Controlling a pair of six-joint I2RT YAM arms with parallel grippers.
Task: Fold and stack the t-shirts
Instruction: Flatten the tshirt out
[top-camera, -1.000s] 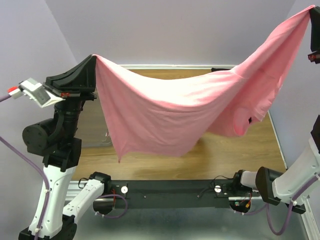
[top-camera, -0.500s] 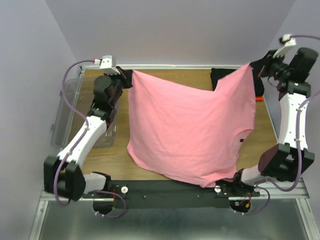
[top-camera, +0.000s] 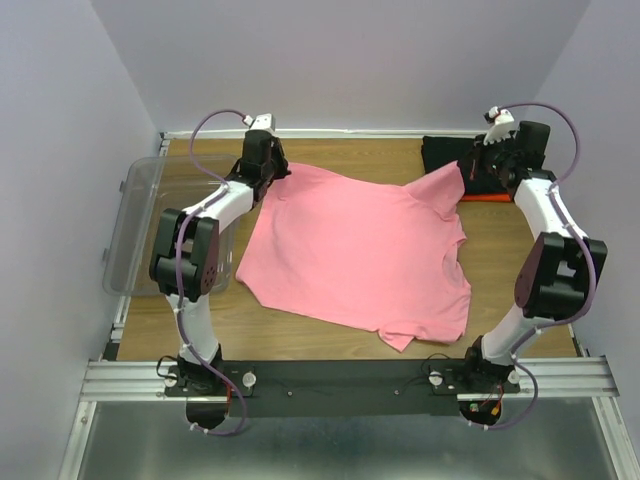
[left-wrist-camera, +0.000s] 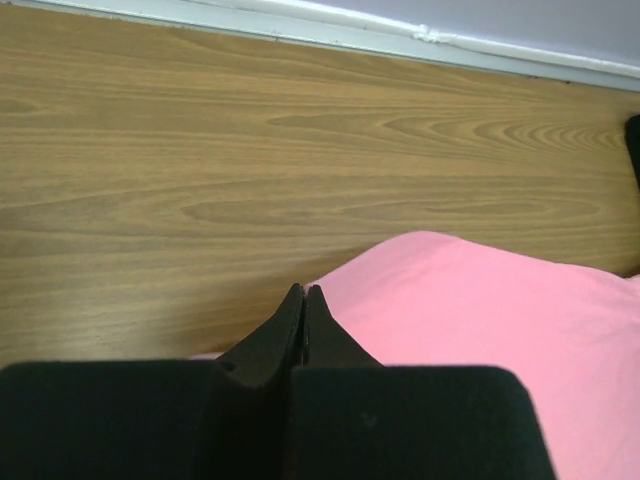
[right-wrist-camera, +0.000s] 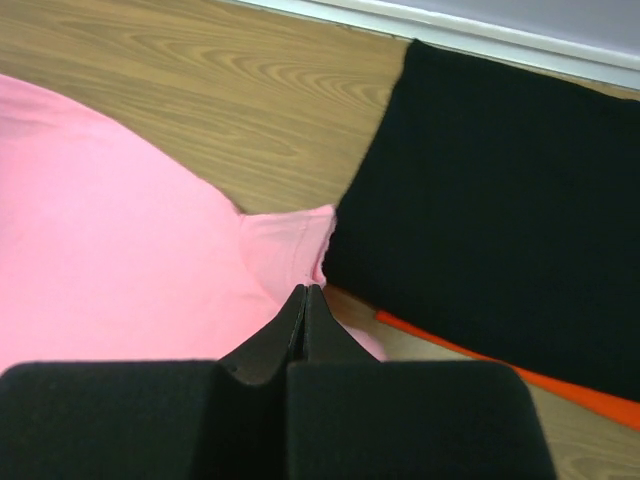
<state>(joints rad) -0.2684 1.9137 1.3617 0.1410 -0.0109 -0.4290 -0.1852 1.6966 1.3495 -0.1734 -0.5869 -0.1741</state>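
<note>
Wooden table (top-camera: 505, 285) bears the pink t-shirt (top-camera: 350, 250) flat for folding; left fingers (left-wrist-camera: 270, 340) and right fingers (right-wrist-camera: 270, 345) pinch its eleven and one o'clock corners.

The pink t-shirt (top-camera: 355, 250), which had been stretched high in the air between the two arms with its middle sagging, was brought down and laid out flat on the table (top-camera: 340, 155). Its hanging hem was spread toward the near edge. The left gripper (left-wrist-camera: 303, 290) was lowered from well above the left edge to a little above the tabletop near the far edge. The right gripper (right-wrist-camera: 305, 290) was lowered from high on the right to the far right corner, just beside the black t-shirt (right-wrist-camera: 500, 200). The clear tub (top-camera: 140, 220) at the left edge was brought into full view as the left arm was folded down.
</note>
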